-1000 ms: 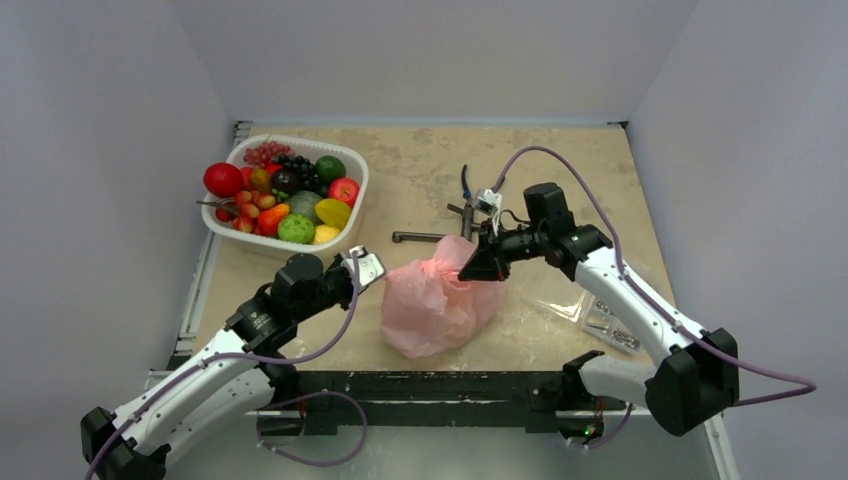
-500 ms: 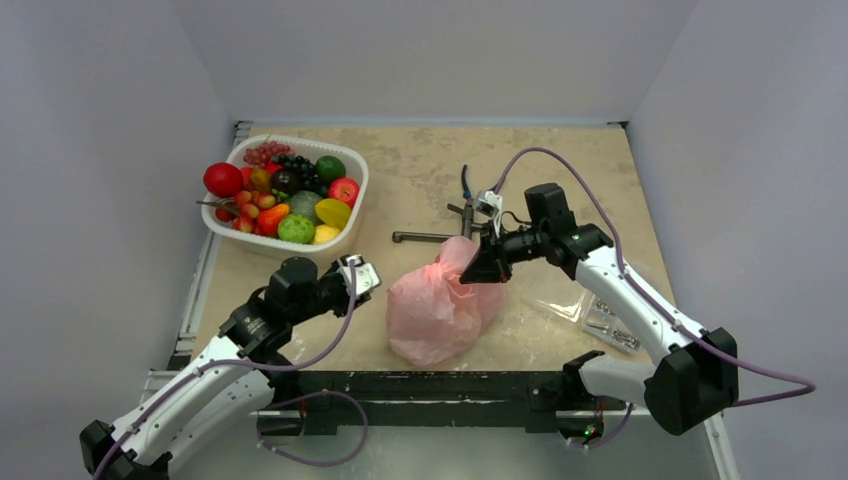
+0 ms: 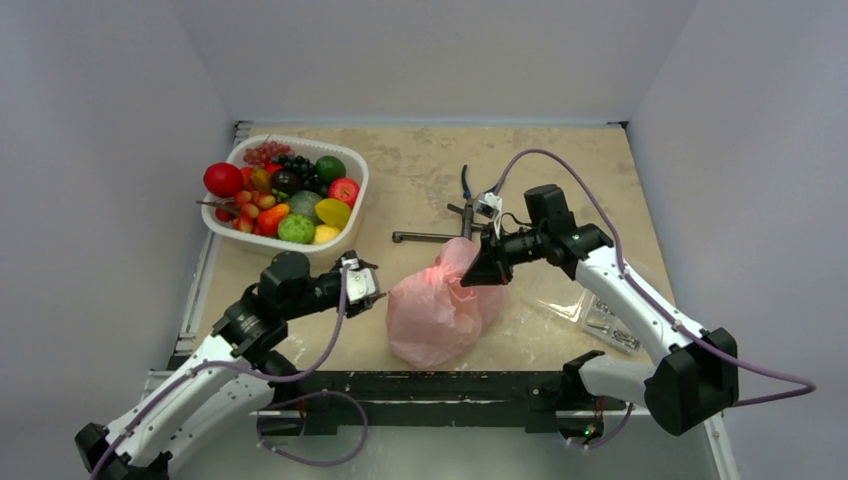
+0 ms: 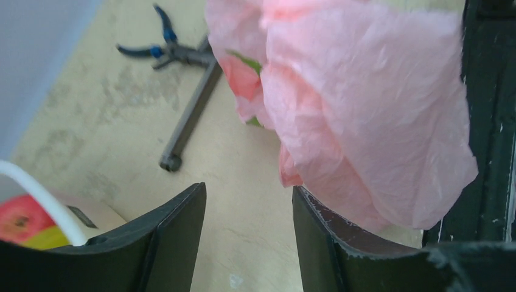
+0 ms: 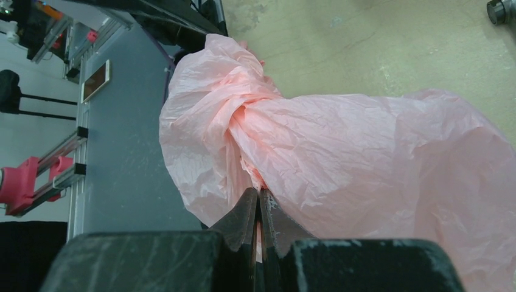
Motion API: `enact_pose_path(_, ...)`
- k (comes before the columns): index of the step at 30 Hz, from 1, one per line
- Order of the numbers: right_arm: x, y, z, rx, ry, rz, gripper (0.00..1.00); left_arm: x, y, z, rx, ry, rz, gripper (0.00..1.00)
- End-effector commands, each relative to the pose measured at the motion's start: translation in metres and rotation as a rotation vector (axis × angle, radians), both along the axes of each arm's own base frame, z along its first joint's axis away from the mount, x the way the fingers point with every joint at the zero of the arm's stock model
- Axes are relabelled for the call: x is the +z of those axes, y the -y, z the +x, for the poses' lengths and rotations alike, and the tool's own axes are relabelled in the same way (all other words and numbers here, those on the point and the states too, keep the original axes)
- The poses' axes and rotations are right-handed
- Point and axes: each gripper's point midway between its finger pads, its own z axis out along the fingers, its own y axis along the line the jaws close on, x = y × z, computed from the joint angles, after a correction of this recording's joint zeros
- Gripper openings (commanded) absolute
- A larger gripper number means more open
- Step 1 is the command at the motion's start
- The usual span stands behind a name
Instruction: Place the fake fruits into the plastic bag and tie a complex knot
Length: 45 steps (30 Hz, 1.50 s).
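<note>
Left jaws: standing apart with only bare surface [image 4: 243, 201] between them, gripping nothing.
Plastic bag [image 3: 440, 315]: pink and bulging, on the surface just ahead of the left jaws, off their right-hand finger; contact cannot be told.
Fruit in bag [image 4: 241, 78]: red with a green bit, showing through the film.
Right jaws: pinched tight on pink film at the bag's neck.
Knot [image 5: 242, 114]: twisted bunch of film just past the right jaws' tips, a loose tail spreading beyond it.
Hardware bag [image 3: 603, 322]: clear, behind the right jaws, beneath that arm.
Metal bar [image 3: 420, 237] and pliers [image 3: 466, 185]: beyond the pink bag, ahead of the left jaws.
Fake fruits [image 3: 290, 195]: heaped in a white basket [image 3: 357, 196], well apart from both jaws.
</note>
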Motion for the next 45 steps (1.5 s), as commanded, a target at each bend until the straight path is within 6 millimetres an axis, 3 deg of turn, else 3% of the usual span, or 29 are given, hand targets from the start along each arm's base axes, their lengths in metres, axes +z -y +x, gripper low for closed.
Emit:
enact_pose_path(1, 0.021, -0.005, -0.001, -0.01, -0.005, 0.064, 0.0, 0.1, 0.01, -0.011, -0.106, 0.229, -0.14, 0.52)
enact_pose_path(4, 0.021, -0.006, -0.001, -0.014, -0.027, 0.069, 0.0, 0.124, 0.023, 0.001, -0.103, 0.292, -0.101, 0.48)
enact_pose_path(7, 0.023, -0.009, 0.001, -0.027, -0.066, 0.082, 0.0, 0.149, 0.06, -0.008, -0.211, 0.345, -0.113, 0.42)
enact_pose_path(10, 0.025, -0.012, 0.003, -0.035, -0.093, 0.093, 0.0, 0.156, 0.097, -0.019, -0.302, 0.373, -0.076, 0.31)
enact_pose_path(12, 0.026, -0.014, 0.004, -0.03, -0.105, 0.1, 0.0, 0.146, 0.116, -0.022, -0.344, 0.414, -0.032, 0.3)
enact_pose_path(15, 0.028, -0.015, 0.004, -0.021, -0.122, 0.112, 0.0, 0.129, 0.127, -0.021, -0.361, 0.455, 0.012, 0.35)
enact_pose_path(20, 0.028, -0.016, 0.0, 0.0, -0.128, 0.124, 0.0, 0.098, 0.131, -0.013, -0.341, 0.469, 0.11, 0.4)
enact_pose_path(32, 0.031, -0.023, -0.005, 0.054, -0.108, 0.138, 0.0, 0.05, 0.14, 0.0, -0.33, 0.516, 0.246, 0.42)
enact_pose_path(34, 0.031, -0.024, -0.007, 0.071, -0.095, 0.132, 0.0, 0.048, 0.141, 0.005, -0.312, 0.525, 0.248, 0.38)
enact_pose_path(36, 0.03, -0.026, -0.01, 0.082, -0.086, 0.127, 0.0, 0.048, 0.14, 0.007, -0.289, 0.519, 0.247, 0.26)
enact_pose_path(37, 0.03, -0.025, -0.009, 0.077, -0.082, 0.121, 0.05, 0.05, 0.14, 0.007, -0.277, 0.505, 0.238, 0.13)
enact_pose_path(39, 0.032, -0.026, -0.006, 0.076, -0.064, 0.118, 0.24, 0.049, 0.137, 0.006, -0.259, 0.469, 0.233, 0.0)
enact_pose_path(42, 0.039, -0.017, 0.01, 0.013, -0.002, 0.082, 0.56, 0.045, 0.131, 0.002, -0.224, 0.377, 0.214, 0.0)
enact_pose_path(45, 0.05, -0.006, 0.021, -0.053, 0.038, 0.058, 0.67, 0.038, 0.125, -0.006, -0.189, 0.25, 0.189, 0.0)
